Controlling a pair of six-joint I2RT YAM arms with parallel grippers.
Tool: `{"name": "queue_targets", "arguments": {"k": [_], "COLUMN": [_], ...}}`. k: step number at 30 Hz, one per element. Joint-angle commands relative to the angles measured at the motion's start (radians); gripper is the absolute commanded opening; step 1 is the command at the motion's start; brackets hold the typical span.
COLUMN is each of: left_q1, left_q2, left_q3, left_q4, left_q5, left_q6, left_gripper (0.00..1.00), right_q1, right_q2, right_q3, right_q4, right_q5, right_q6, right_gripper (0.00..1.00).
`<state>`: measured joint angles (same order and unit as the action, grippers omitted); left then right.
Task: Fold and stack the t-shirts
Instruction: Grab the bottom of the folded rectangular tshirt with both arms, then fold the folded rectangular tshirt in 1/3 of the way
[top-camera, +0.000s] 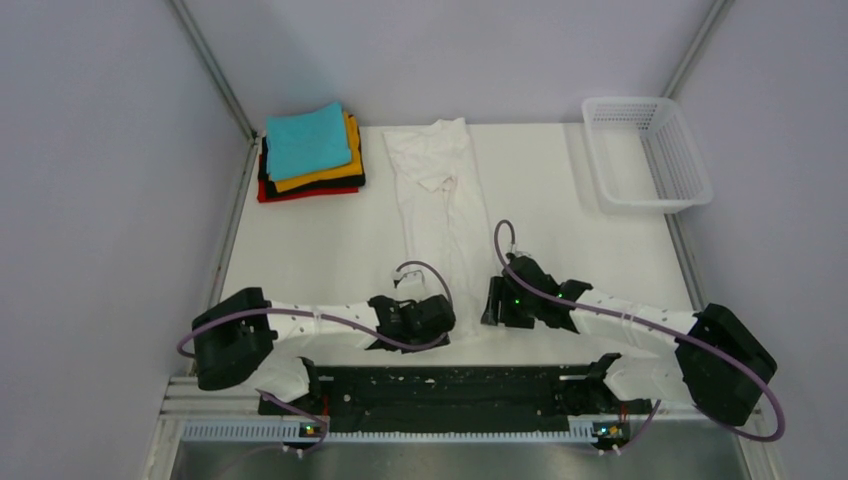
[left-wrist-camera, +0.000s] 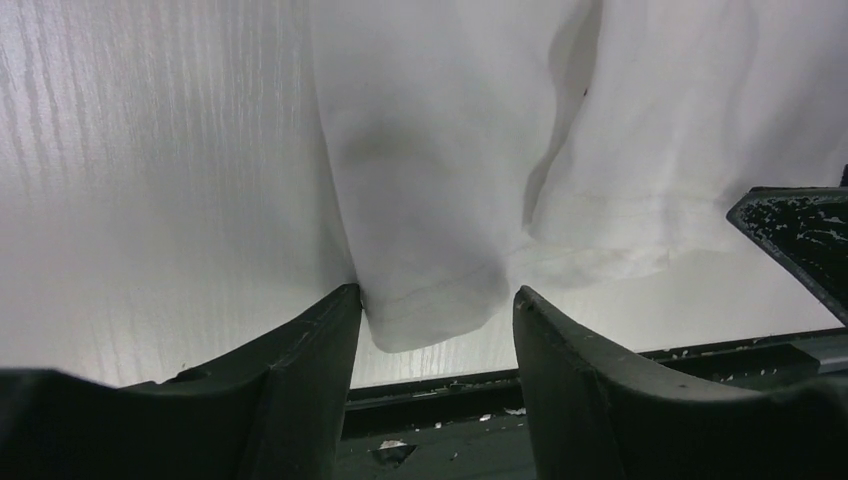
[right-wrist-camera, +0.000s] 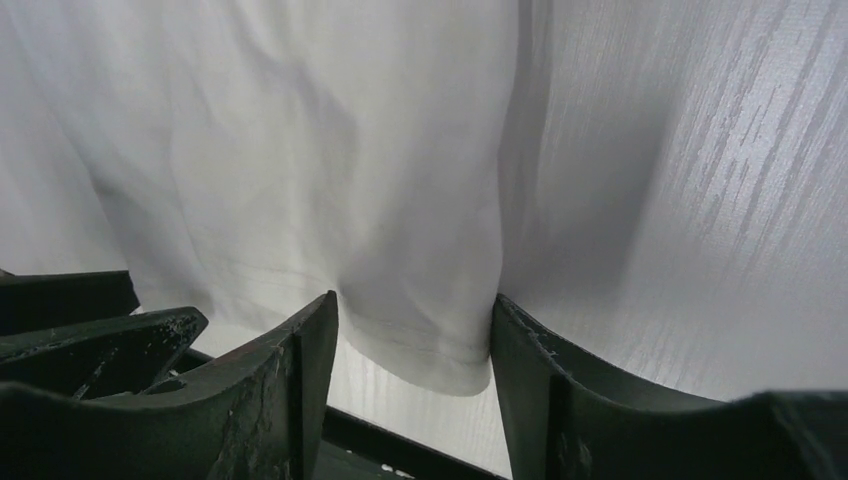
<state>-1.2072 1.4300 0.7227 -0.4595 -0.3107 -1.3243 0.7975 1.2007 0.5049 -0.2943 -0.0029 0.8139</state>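
**Both claws astride the white shirt's near hem**

The table (top-camera: 320, 250) carries a white shirt (top-camera: 445, 190) laid out long, folded into a narrow strip. It runs from the far edge down the middle towards the arm bases. At the far left corner sits a stack (top-camera: 310, 160) of folded shirts: teal (top-camera: 305, 140) on top, then orange (top-camera: 338, 172), black (top-camera: 355, 181) and red (top-camera: 295, 195) at the bottom. A mesh basket (top-camera: 645, 205) stands at the far right corner, well apart from the cloth.

The left arm (top-camera: 320, 322) and right arm (top-camera: 630, 322) reach inward to the shirt's near end, one on each side.

The left claw (left-wrist-camera: 435, 295) is spread, with the left hem corner lying between its fingers. One finger touches the cloth edge, but the cloth is not pinched.

The right claw (right-wrist-camera: 415, 305) is also spread. The right hem corner fills the gap between its fingers and meets both of them, lying loose rather than squeezed.
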Motion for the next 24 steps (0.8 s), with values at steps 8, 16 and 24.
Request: {"name": "queue_targets", "arguments": {"k": [8,16,24], "left_q1": [-0.006,-0.029,-0.117], "left_q2": [0.005,-0.050,-0.063], "left_q3": [-0.077,-0.095,-0.066], "left_q4": [-0.023,-0.103,-0.196], "left_q5": [-0.024,-0.006,0.018], "left_q6": [-0.096,-0.106,-0.155], "left_gripper": [0.32,0.11,0.00], "right_q1": [0.015,0.014,0.015], "right_q2": [-0.022,-0.115,-0.223], "right_q3": [-0.083,-0.118,-0.129], "right_q4": [-0.151,-0.209,-0.269], "right_q5": [0.052,0.033,-0.053], "right_q6": [0.013,0.029,-0.005], "right_gripper": [0.29,0.00,0.00]}}
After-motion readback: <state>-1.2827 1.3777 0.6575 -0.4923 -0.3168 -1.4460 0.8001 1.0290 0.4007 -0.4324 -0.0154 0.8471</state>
